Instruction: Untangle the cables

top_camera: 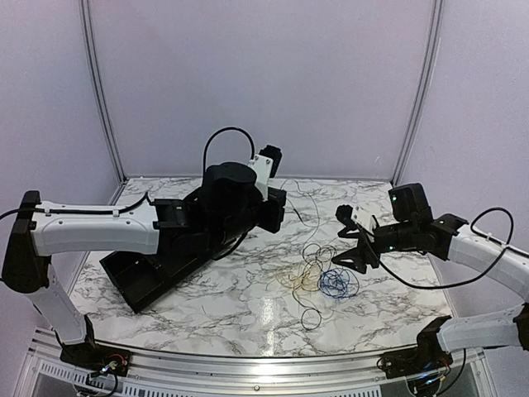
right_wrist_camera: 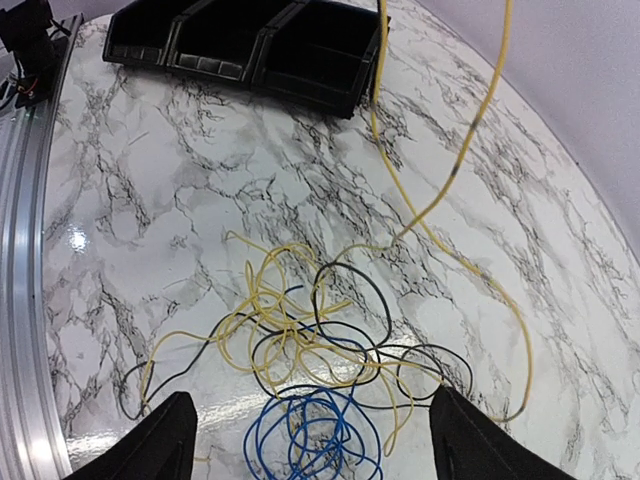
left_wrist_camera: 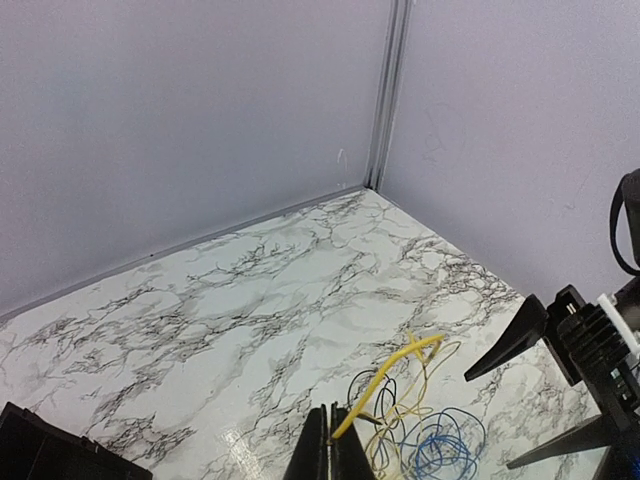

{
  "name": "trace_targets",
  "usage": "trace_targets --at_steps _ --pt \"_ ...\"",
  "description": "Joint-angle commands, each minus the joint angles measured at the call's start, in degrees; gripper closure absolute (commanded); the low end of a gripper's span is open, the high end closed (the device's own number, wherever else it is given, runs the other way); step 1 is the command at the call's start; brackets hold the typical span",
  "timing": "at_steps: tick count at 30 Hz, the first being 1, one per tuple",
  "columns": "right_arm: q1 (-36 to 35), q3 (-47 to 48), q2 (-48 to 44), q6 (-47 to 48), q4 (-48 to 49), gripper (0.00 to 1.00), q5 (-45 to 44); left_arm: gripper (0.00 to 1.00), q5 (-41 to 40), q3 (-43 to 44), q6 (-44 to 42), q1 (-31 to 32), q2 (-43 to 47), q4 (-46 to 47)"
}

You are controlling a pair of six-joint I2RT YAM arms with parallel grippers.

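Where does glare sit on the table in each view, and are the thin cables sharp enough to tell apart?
Top external: a bright patch on the table near the cables, which look faint. Right wrist: one small glare spot at left; yellow cable, black cable, blue cable are sharp. Left wrist: soft sheen at the bottom edge.

The blue cable (right_wrist_camera: 310,440) lies coiled beneath the right pincer (right_wrist_camera: 312,393), black cable (right_wrist_camera: 350,266) and yellow cable (right_wrist_camera: 262,300) tangled in loops just beyond, one yellow strand pinched in the left pincer (left_wrist_camera: 328,442).

Robot lab test cell: plain partition walls (top_camera: 264,83), marble-print tabletop (top_camera: 223,289), aluminium edge rail (top_camera: 248,368).
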State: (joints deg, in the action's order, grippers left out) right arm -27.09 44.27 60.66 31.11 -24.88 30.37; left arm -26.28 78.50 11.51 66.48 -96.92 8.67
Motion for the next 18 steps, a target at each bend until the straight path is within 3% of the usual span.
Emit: trace_targets --at_steps 1,7,11,14,18 --pt "0.41 -2.32 3.42 3.12 8.27 0.20 -2.85 1.00 -4.97 -1.87 2.95 0.06 1.99 0.15" --pt "1.69 -2.96 10.26 10.45 10.80 0.21 -2.54 1.00 -6.05 -5.62 5.02 -0.56 1.93 1.90" --pt "2.89 -3.05 14.97 16.29 13.89 0.02 -2.76 1.00 -5.72 -6.58 8.23 -1.84 0.43 2.89" --pt "3.01 -3.16 17.62 20.67 17.14 0.01 -2.32 1.00 -5.35 -6.49 9.06 -2.29 -0.62 3.15" --pt "3.07 1.49 24.74 25.57 13.08 0.02 -1.57 1.00 -4.80 -6.65 9.84 -2.66 -1.74 3.20"
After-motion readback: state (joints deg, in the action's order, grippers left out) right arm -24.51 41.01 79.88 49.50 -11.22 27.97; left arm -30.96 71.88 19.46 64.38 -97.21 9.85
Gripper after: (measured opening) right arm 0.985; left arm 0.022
